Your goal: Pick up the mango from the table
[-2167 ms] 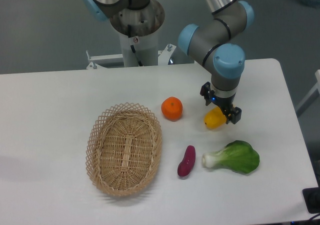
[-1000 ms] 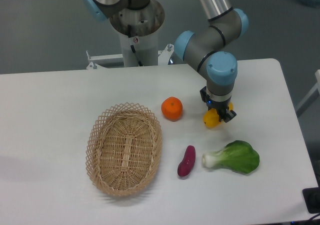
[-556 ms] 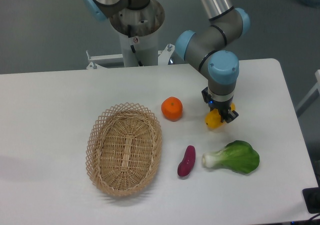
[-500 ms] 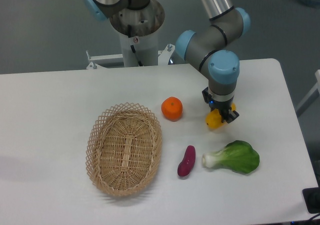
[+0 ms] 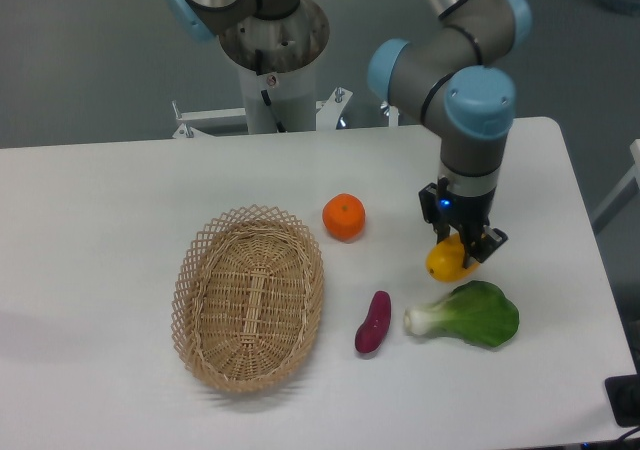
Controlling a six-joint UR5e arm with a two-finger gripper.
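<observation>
While the mango (image 5: 446,260) sits clamped between the fingers (image 5: 484,245) of the gripper (image 5: 462,246), we list the scene and its risks as follows.

Item, mango: held by its upper part, most of the fruit hanging below the fingers. It appears lifted clear of the table (image 5: 120,200), though from this one view we cannot be sure it has left the surface.

Item, bok choy (image 5: 468,314): lies just below and beside the mango. We judge that a drop, or a low sideways pass, would land on or brush its leaves.

Item, sweet potato (image 5: 373,322), orange (image 5: 344,217) and basket (image 5: 250,297): all stand apart to the left, out of reach of a short fall.

Risk one: the mango's skin looks glossy and its form rounded, so a narrow, off-centre hold may let it slide or swing out during a quick lift.

Risk two: a harder squeeze could bruise the fruit.

Risk three: a dropped mango may roll toward the near table edge.
</observation>
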